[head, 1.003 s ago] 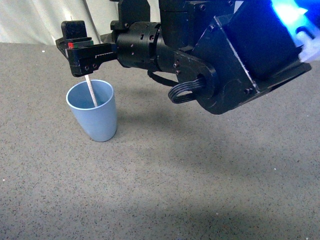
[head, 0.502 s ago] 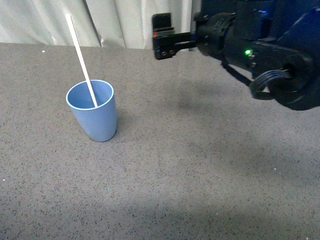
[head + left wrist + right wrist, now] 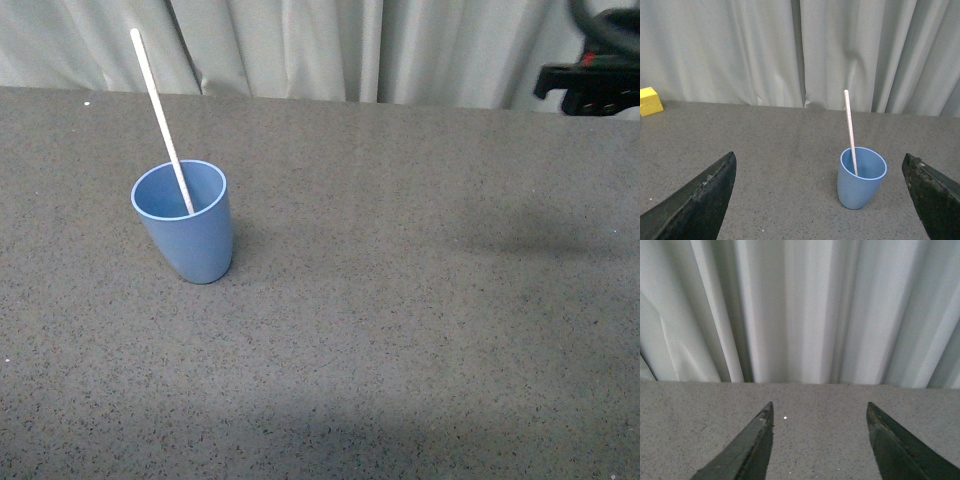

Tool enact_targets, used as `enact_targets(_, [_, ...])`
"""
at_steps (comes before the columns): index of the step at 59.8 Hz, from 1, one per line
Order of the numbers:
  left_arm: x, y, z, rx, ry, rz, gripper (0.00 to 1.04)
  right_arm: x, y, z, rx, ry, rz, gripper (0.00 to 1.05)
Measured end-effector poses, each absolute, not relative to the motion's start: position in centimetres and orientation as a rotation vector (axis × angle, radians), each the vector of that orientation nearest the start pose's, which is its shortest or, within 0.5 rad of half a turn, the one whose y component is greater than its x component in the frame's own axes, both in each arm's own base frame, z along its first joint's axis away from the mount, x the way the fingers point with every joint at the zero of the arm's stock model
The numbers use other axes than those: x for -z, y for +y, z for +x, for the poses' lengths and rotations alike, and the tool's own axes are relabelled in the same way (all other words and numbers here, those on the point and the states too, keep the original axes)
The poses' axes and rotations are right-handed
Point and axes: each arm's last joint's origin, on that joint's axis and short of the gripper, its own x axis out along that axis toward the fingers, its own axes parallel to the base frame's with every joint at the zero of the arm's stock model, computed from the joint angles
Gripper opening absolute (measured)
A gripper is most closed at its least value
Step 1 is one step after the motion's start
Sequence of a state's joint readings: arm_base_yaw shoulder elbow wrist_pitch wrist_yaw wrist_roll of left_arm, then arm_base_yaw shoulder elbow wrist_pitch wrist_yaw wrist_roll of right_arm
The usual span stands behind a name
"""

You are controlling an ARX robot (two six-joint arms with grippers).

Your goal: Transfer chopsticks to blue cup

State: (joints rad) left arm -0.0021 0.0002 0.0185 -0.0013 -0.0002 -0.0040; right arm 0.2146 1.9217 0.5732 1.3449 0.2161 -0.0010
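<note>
- The chopstick stands inside the blue cup [image 3: 190,240], so by my reading the transfer itself is done and this is the wrap-up step.
- The cup is upright on the grey worktop [image 3: 400,300], over on the left of the front view.
- It's one thin cream-white stick, straight, with its upper end tilting leftward against the rim. A good half pokes out above the cup, and its foot is hidden inside.
- The right tool [image 3: 820,404] is spread apart and carries nothing. It is well apart from the cup, facing the curtain [image 3: 805,310].
- The left tool [image 3: 818,156] is also gaping wide and empty, looking at the cup from a distance.
- The next move calls for little: park both arms without nudging that light tumbler.
</note>
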Motion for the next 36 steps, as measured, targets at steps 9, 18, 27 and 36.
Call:
enact_targets(9, [-17.0,0.0,9.7,0.002,-0.017,-0.004,0.98,-13.3,4.5,28.0,-0.003,0.007,-0.002,0.25])
enact_targets(18, [-17.0,0.0,9.7,0.002,-0.017,-0.004,0.98,-13.8,3.2,24.8,-0.008,0.018,-0.008,0.01])
enact_targets(27, [-17.0,0.0,9.7,0.002,-0.017,-0.004,0.98,-14.4,2.1,22.1,0.002,0.020,-0.006,0.01])
enact_targets(36, [-17.0,0.0,9.7,0.002,-0.017,-0.004,0.98,-14.9,1.4,19.8,-0.005,0.022,-0.005,0.01])
